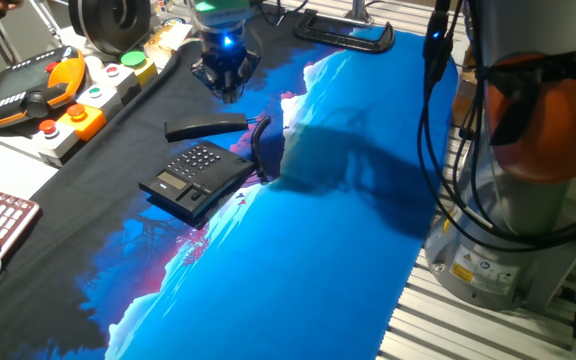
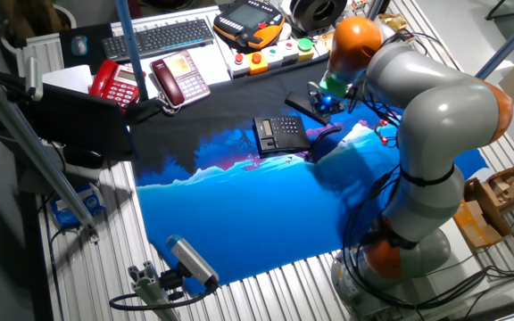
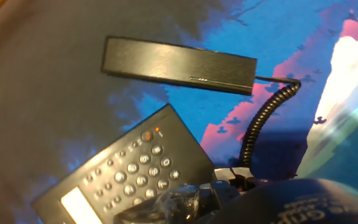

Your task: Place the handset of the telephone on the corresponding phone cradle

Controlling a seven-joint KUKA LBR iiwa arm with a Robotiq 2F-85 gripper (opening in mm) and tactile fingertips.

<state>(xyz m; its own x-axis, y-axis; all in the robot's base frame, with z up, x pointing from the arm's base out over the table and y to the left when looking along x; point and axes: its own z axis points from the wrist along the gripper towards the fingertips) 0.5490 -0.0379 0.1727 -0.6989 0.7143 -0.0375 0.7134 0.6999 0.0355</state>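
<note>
Telephone: set below and in front of the claw, keypad up; its cradle is not clearly made out.
Handset: laid flat on the cloth just under the claw, off the base, tethered by the coiled cord.
Claw: hung empty above the handset, presumably for a pick; jaw fully shut.

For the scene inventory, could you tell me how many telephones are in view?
3. The black telephone sits mid-table on the cloth, its handset lying beside it. Two red phones stand side by side near the keyboard. Others may be hidden.
</note>
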